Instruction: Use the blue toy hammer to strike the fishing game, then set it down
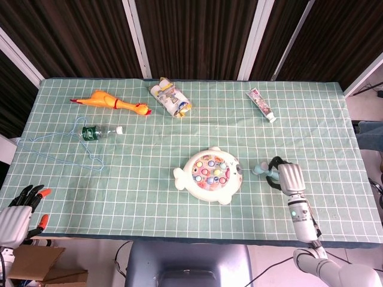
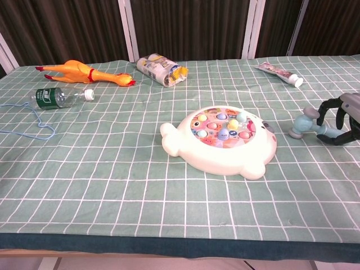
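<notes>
So the blue toy hammer (image 2: 304,122) is in my right hand (image 2: 344,118) right now, fingers wrapped around the handle, over at the right side of the surface (image 1: 149,179). In the chest view the head sticks out to the left of the hand, pointing toward the fishing game (image 2: 222,139), and it looks like it's tilted up a bit. I can't tell from either view whether the head is touching the cloth or just off it. From the head view the hammer (image 1: 261,170) sits just beside the fishing game (image 1: 209,175), not touching it, with my right hand (image 1: 286,175) covering most of the handle.

The fishing game itself is the white fish-shaped one with the coloured knobs in the round middle, sitting roughly centre on the green checked cloth.

My left hand (image 1: 17,212) is way off at the near left corner, over the edge of the surface, fingers spread and holding nothing. The chest view doesn't catch it at all.

The rest is well apart at the back: a rubber chicken (image 1: 111,103) far left, a water bottle (image 1: 97,131) lying on its side with a blue wire hanger (image 1: 60,146) next to it, a crumpled snack bag (image 1: 170,99) near the middle back, and a tube (image 1: 262,104) toward the right back.
</notes>
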